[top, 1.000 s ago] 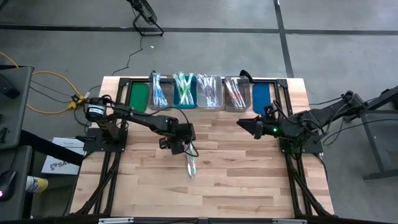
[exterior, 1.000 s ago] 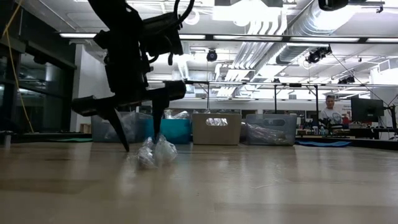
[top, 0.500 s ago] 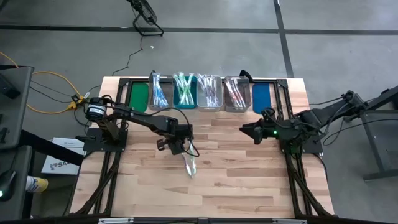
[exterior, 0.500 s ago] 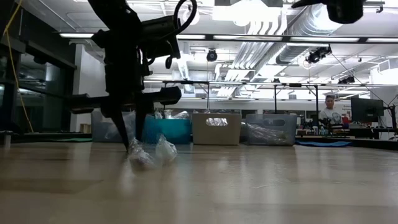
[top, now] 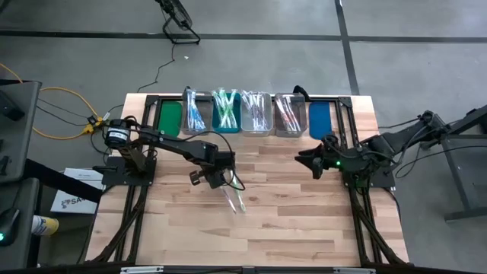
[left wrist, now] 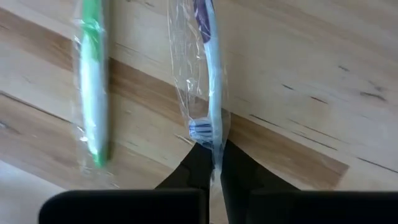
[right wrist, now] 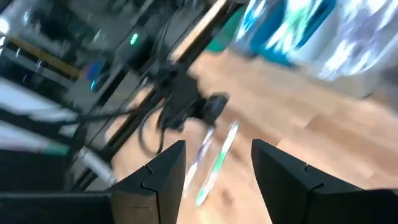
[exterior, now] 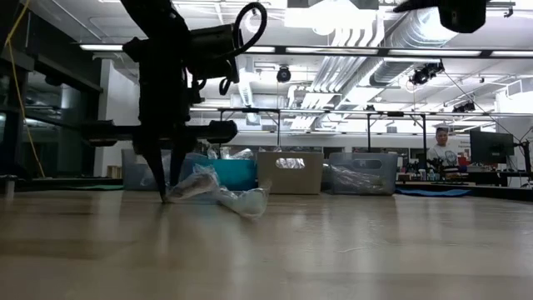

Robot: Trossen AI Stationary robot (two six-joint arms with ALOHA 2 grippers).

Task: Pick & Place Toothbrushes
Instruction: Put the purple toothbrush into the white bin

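Note:
Two toothbrushes in clear wrappers lie side by side on the wood near the table's middle: a white-and-purple one and a green one. In the high view they show as a slanted pair. My left gripper stands over their far end, pointing down, shut on the white-and-purple one. My right gripper hangs open in the air at the right, with nothing between its fingers. My left gripper pinches the white-and-purple toothbrush at its bristle end, wrapper and all, between its two fingers. The fingers come from above, pointing down, and stand across the brush. Their tips reach the table, and the brush stretches away along the wood.
A row of bins stands along the far edge, between a flat green mat and a flat blue one: clear with blue brushes, teal with green brushes, clear and grey. Bare wood lies toward the near edge.
My left gripper has shut on the end of the white-and-purple toothbrush and rolled its wrist while staying in place. Both wrapped toothbrushes have turned on the table and now lie slanted, spread a little apart. My right gripper has tipped downward slightly.

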